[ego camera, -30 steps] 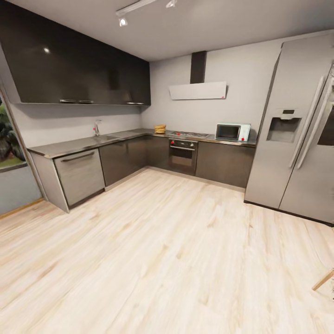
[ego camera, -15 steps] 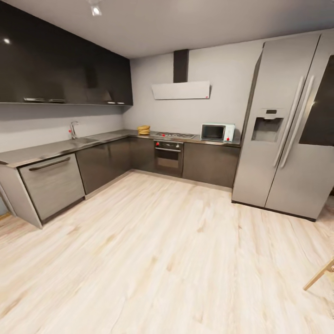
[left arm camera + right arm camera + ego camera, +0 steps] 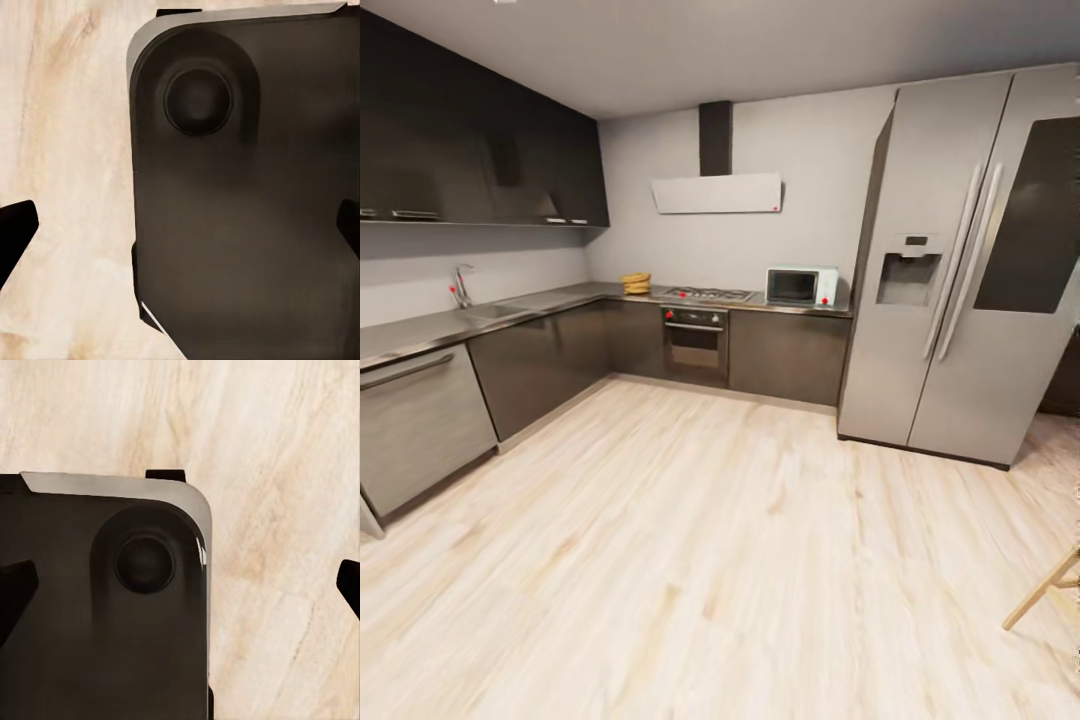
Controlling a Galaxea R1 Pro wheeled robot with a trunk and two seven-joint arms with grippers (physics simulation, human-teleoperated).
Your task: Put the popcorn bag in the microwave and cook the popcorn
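Far across the room, the mustard-yellow popcorn bag (image 3: 636, 284) sits on the grey countertop (image 3: 550, 299) in the corner, left of the gas hob. The mint-blue microwave (image 3: 801, 286) stands on the same worktop right of the hob, its dark door closed. No popcorn can be made out at this distance. My left gripper (image 3: 180, 232) is open over the robot's dark base (image 3: 247, 187) and the wood floor. My right gripper (image 3: 180, 589) is open too, with nothing between its black fingertips (image 3: 16, 585).
A tall silver fridge (image 3: 950, 270) stands right of the microwave. The black built-in oven (image 3: 695, 343) sits under the hob (image 3: 707, 294), with a sink tap (image 3: 460, 287) and dishwasher front (image 3: 415, 420) at left. Pale wood floor (image 3: 710, 550) stretches ahead; a wooden leg (image 3: 1045, 590) shows low right.
The whole head view has swung to the right, so the counter, microwave and fridge sit further left in the picture. Nothing in the kitchen has itself moved.
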